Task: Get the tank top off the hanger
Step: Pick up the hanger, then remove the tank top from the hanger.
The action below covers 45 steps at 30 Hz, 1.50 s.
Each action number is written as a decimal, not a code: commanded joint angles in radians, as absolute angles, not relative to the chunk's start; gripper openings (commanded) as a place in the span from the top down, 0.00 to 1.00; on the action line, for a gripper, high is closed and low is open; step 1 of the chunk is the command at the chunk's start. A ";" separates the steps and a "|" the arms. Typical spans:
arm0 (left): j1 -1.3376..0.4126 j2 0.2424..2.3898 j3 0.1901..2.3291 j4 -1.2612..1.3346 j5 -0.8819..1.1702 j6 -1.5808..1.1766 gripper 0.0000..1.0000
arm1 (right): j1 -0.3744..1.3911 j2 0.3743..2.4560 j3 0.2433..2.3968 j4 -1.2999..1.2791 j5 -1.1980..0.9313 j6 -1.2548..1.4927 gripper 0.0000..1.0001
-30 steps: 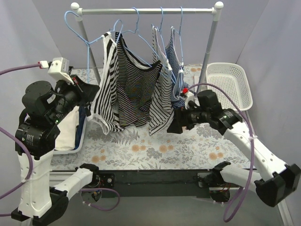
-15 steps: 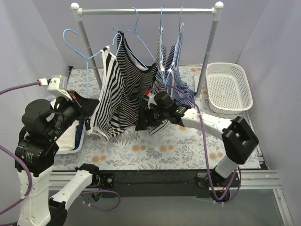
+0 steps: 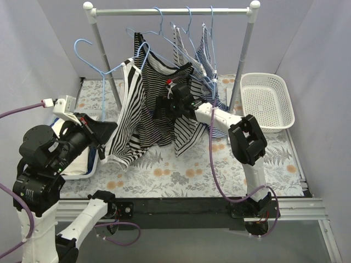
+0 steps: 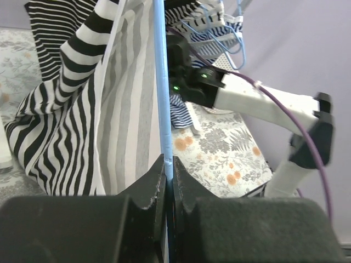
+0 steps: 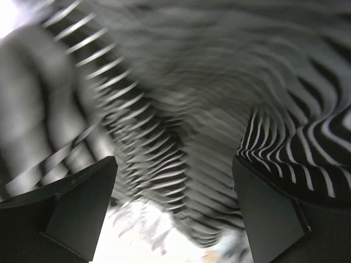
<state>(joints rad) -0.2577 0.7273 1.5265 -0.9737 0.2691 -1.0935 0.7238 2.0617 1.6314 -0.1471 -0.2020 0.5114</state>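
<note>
A black-and-white striped tank top (image 3: 148,112) hangs on a light-blue wire hanger (image 3: 90,52) pulled off to the left of the rail. My left gripper (image 3: 109,127) is shut on the hanger's wire; in the left wrist view the blue wire (image 4: 160,82) runs straight up from my closed jaws (image 4: 168,165), with the tank top (image 4: 71,126) draped to its left. My right gripper (image 3: 159,108) is open and at the front of the dark, thin-striped top on the rail. In the right wrist view the striped cloth (image 5: 181,126) is blurred, and fills the space between the wide-apart fingers (image 5: 174,208).
The metal clothes rail (image 3: 170,11) holds more blue hangers with striped garments (image 3: 204,66) at the right. A white basket (image 3: 269,98) stands at the far right. A white bin (image 3: 82,159) with folded cloth is at the left, under my left arm.
My right arm swung from the right side across to the left and down, to the front of the dark, thin-striped top. My left arm sank a little, still holding the hanger.
</note>
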 commanded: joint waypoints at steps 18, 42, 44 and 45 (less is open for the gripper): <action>-0.262 0.782 1.592 -1.167 0.022 -1.088 1.00 | 0.730 1.832 1.529 -0.370 -0.141 0.265 0.04; -0.270 0.693 1.192 -0.974 0.417 -1.025 1.00 | 0.907 1.088 1.141 -0.511 0.020 0.368 0.07; -0.270 0.709 1.164 -0.971 0.423 -1.019 1.00 | 0.908 1.078 1.154 -0.523 0.023 0.357 0.07; -0.270 0.719 1.155 -0.976 0.428 -1.011 1.00 | 0.910 1.077 1.161 -0.525 0.023 0.350 0.08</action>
<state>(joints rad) -0.2646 0.7059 1.1839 -1.0065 0.3664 -1.0431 0.9005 1.0916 1.1099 -0.4896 -0.0093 0.3569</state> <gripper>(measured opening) 0.032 0.927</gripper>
